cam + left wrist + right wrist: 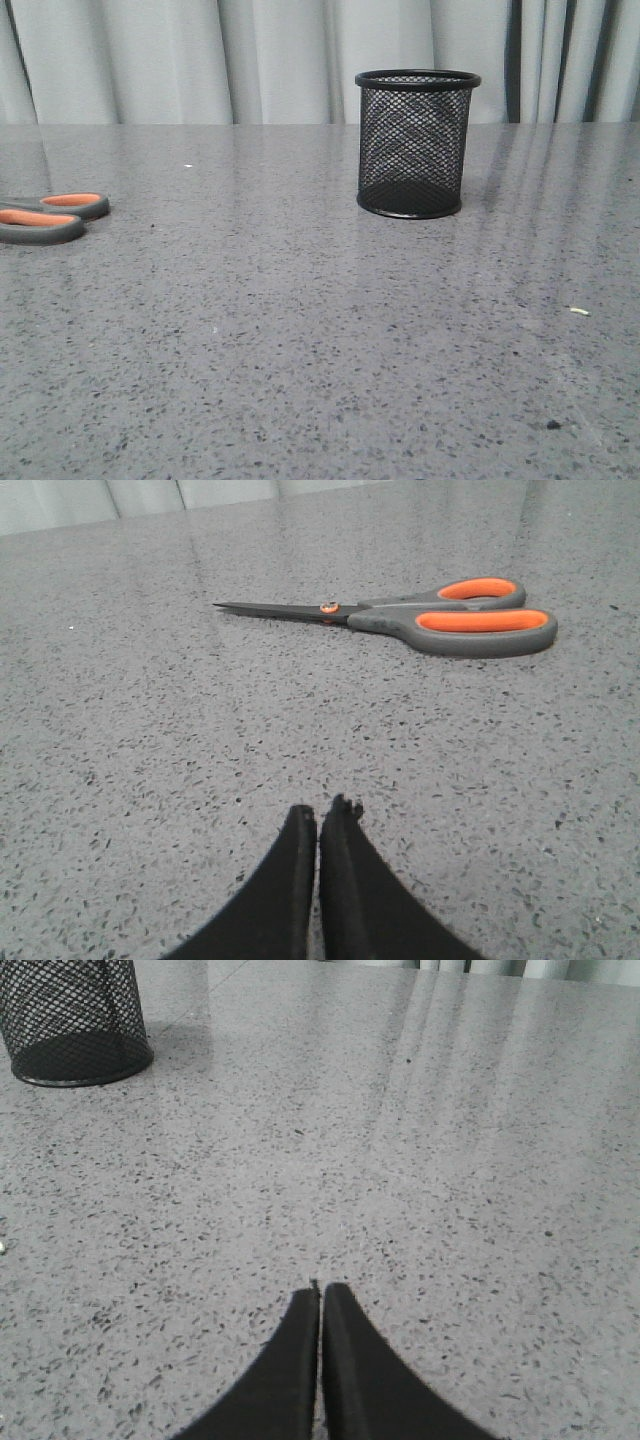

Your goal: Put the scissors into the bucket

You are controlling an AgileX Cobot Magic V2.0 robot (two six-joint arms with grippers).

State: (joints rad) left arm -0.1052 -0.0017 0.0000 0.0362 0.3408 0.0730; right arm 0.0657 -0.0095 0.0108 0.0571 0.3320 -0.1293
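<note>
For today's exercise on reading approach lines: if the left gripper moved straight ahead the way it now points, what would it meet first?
Probably the scissors. In the left wrist view, the shut left gripper points across bare table toward their blades, near the pivot. Depth is unclear, so it might pass just above them.

Scissors (50, 217) flat on the table (300, 340) at far left, handles pointing right. Bucket (417, 143) upright on the table, further back and right of centre, well apart from the scissors.
</note>
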